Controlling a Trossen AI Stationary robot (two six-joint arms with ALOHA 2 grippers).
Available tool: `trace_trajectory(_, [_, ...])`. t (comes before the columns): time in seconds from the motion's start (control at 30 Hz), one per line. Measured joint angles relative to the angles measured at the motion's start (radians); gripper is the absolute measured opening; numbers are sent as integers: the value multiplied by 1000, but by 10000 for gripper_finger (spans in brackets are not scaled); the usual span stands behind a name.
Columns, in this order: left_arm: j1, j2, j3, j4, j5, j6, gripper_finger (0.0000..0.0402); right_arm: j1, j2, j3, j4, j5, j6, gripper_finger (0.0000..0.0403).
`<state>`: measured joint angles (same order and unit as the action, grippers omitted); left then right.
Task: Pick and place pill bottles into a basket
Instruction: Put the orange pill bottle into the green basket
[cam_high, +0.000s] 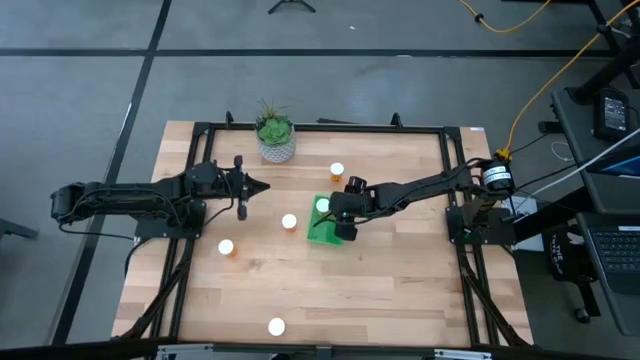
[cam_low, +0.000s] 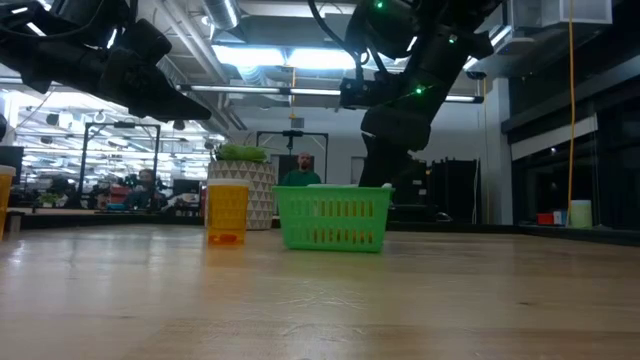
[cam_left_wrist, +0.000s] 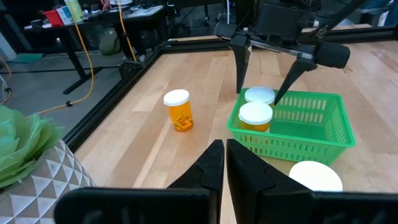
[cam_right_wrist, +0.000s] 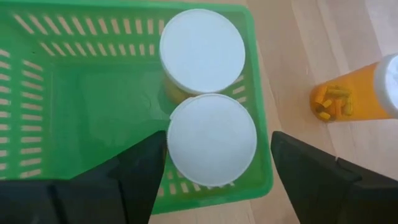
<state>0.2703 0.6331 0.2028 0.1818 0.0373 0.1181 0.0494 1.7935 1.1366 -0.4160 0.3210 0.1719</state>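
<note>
The pill bottles are split up: two stand side by side, touching, at one end of the green basket; the right hand hangs over them, fingers wide, holding nothing; four more bottles stand apart on the table; the left hand waits near the plant pot, fingers almost together, holding nothing.
</note>
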Motion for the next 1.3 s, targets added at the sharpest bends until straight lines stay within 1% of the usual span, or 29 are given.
trace_trajectory(0.27, [0, 0, 0, 0, 0, 0, 16, 0, -12, 7, 1, 0, -2, 291])
trace_trajectory(0.37, [0, 0, 0, -1, -13, 0, 18, 0, -12, 35, -24, -1, -7, 291])
trace_trajectory(0.47, [0, 0, 0, -2, -34, 1, 24, 3, -17, 88, -53, -8, -60, 291])
trace_trajectory(0.63, [0, 0, 0, -6, -56, 52, 35, 15, -90, 177, -71, -7, -166, 291])
trace_trajectory(0.73, [0, 0, 0, -7, -57, 61, 42, 15, -166, 175, -68, -8, -184, 291])
trace_trajectory(0.8, [0, 0, 0, -7, -65, 67, 47, 15, -229, 132, -58, -5, -168, 291])
trace_trajectory(0.9, [0, -3, 0, -8, -81, 100, 53, 19, -324, 9, 49, 41, -141, 291])
trace_trajectory(0.97, [0, -4, 0, -12, -70, 113, 55, 29, -379, -97, 166, 62, -142, 291])
trace_trajectory(1.1, [-2, -8, 0, -12, -49, 112, 55, 42, -471, -305, 475, 61, -178, 291])
trace_trajectory(1.2, [-2, -12, 0, -19, 32, 76, 52, 47, -506, -435, 657, 60, -184, 291])
trace_trajectory(1.3, [-3, -19, 0, -27, 117, 21, 50, 47, -526, -527, 780, 62, -185, 291])
